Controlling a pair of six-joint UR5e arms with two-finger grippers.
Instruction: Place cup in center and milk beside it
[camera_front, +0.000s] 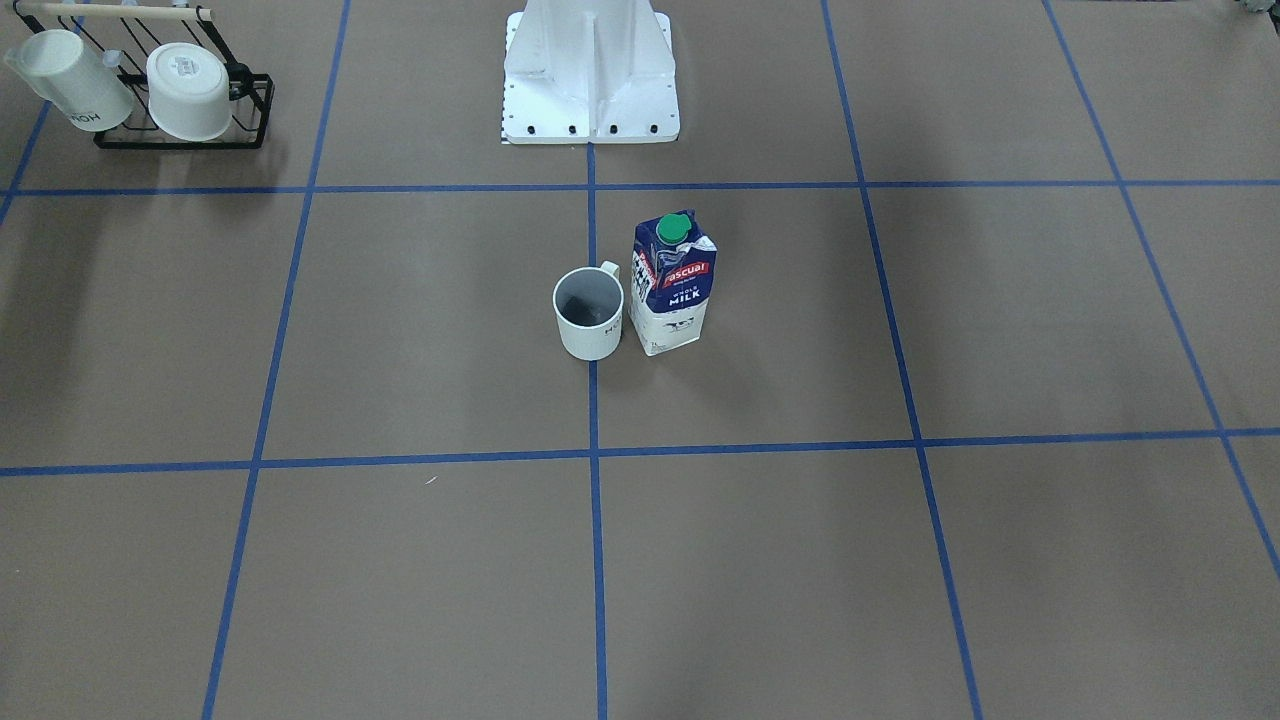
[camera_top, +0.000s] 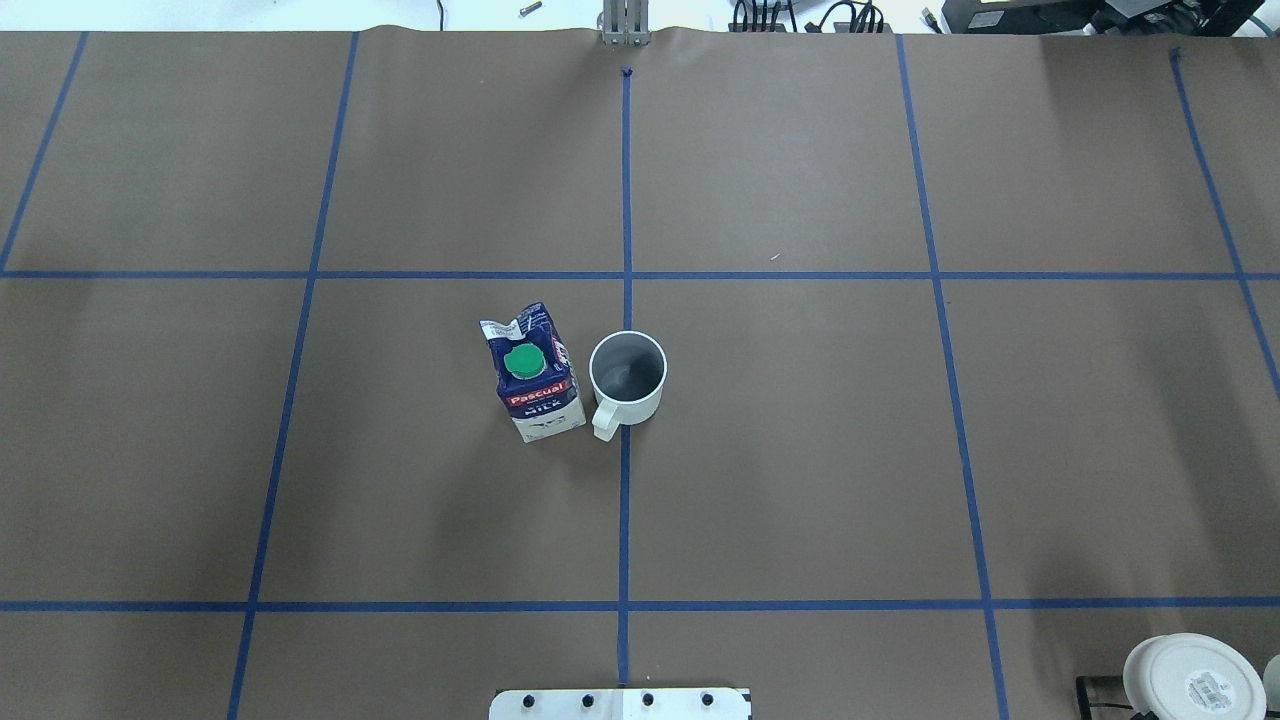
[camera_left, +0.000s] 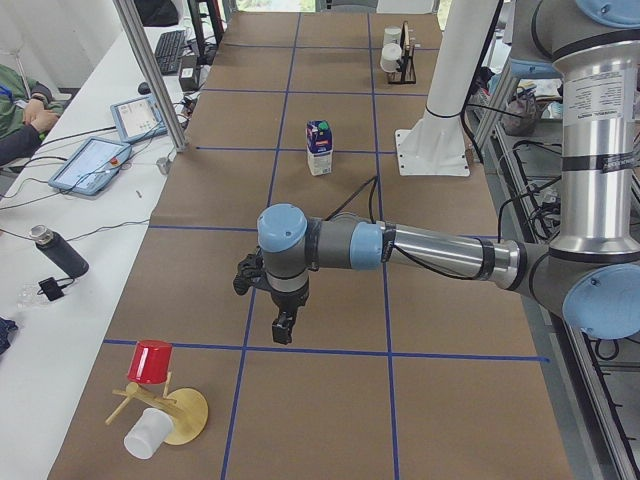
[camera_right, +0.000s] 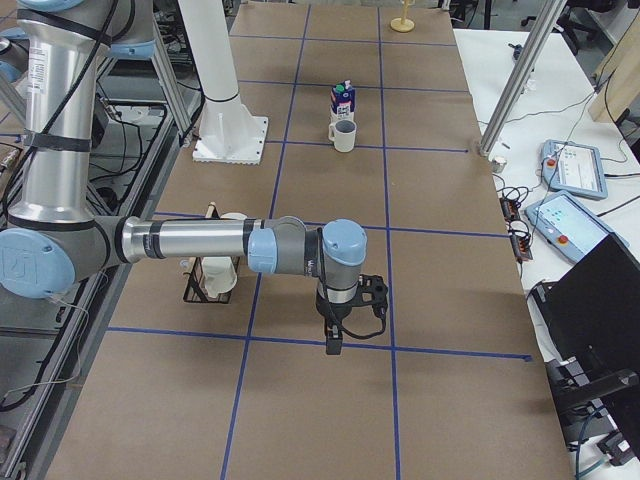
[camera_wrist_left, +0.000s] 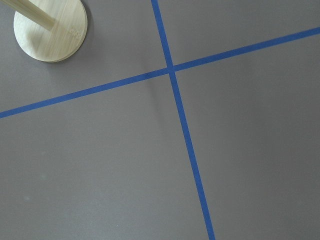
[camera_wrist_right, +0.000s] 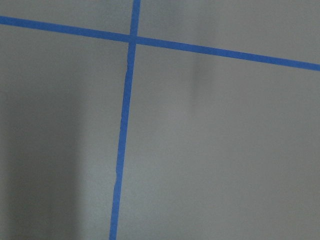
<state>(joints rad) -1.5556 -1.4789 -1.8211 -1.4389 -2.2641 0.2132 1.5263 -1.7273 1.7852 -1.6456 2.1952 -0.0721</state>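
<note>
The cup (camera_front: 588, 315), a small white mug with a grey inside, stands upright on the center (camera_front: 592, 410), right on the blue tape line of the brown board. It also shows in the overhead view (camera_top: 627, 378) with its handle toward the robot. The milk (camera_front: 672, 285) stands upright close beside it, on the robot's left side (camera_top: 532, 375), a small gap between them. My left gripper (camera_left: 283, 325) hangs over the board far from both, toward the table's left end. My right gripper (camera_right: 333, 340) hangs over the right end. I cannot tell whether either is open or shut.
A black wire rack (camera_front: 180, 135) with two other white cups sits at the robot's right rear corner. A wooden stand (camera_left: 185, 415) with a red cup (camera_left: 150, 360) and a white cup stands near the left end. The robot's white base (camera_front: 590, 75) is behind the mug.
</note>
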